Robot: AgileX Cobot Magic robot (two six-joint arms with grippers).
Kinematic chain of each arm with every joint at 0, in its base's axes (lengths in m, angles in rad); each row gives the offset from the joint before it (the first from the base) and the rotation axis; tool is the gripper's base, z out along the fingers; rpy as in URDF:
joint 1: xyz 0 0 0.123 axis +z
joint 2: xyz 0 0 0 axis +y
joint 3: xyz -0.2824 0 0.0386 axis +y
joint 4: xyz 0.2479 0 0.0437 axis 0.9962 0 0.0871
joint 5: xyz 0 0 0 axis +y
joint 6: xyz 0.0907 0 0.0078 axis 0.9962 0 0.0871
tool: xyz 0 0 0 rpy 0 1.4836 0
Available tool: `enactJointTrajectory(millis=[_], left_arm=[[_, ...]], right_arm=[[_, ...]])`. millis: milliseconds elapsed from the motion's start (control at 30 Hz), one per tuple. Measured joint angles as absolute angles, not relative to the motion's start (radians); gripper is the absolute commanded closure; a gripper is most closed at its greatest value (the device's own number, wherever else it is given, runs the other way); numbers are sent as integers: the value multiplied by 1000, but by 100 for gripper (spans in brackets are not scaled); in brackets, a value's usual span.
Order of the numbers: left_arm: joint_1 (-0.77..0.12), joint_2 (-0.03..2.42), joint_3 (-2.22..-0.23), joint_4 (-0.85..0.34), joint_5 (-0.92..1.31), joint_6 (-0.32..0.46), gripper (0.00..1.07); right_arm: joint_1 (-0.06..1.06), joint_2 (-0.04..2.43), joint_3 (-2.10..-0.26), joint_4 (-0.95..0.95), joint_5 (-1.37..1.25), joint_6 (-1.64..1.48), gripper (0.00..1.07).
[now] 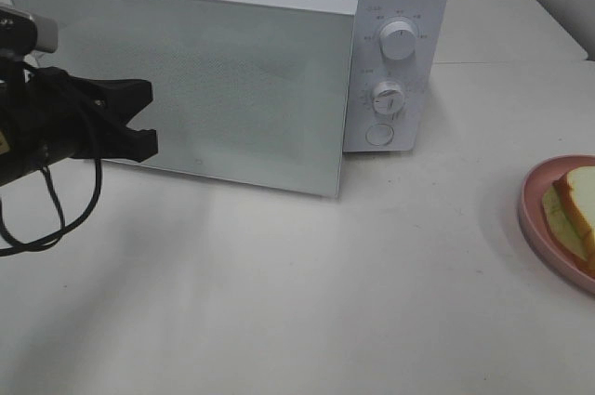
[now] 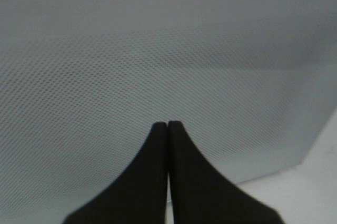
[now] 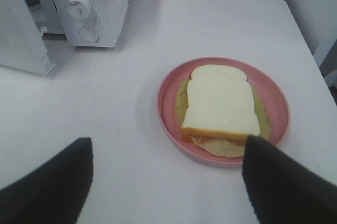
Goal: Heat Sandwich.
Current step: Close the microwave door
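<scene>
The sandwich (image 1: pixel 576 204) (image 3: pixel 218 103), white bread with tan crust over pale yellow-green filling, lies on a round pink plate (image 1: pixel 532 209) (image 3: pixel 168 113) at the table's right edge. The white microwave (image 1: pixel 395 5) (image 3: pixel 95 2) stands at the back with its door (image 1: pixel 232 79) (image 3: pixel 21 39) swung partly open. My left gripper (image 1: pixel 153 121) (image 2: pixel 167 125) is shut and empty, its tips close in front of the door's mesh face. In the right wrist view my right gripper (image 3: pixel 167 139) hangs open just short of the plate, holding nothing. It does not show in the exterior high view.
On the microwave's panel are two knobs (image 1: pixel 398 40) (image 1: pixel 388 98) and a round button (image 1: pixel 379 134). Black cables (image 1: pixel 56 209) loop below the left arm. The white table (image 1: pixel 297 302) stretches bare in front of the microwave, and a seam runs across it at the back right.
</scene>
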State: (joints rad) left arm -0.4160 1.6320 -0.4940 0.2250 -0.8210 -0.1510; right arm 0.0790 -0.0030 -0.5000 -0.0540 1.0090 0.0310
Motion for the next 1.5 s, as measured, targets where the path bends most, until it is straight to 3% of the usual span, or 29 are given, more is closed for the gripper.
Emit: enactJointTrajectory(millis=[267,733,1500], left_arm=[[-513,1687,-585,139,-820,-90,107],[-629,1810,-773,69,-761,-80,107],[-687,1934,-1020,-52,-619,0,107]], right_arm=[[79,-3,-500,-54,1009,31,32],[79,-3,-500,-54,1009,31,32],[79,-3,-500,-54,1009,31,32]])
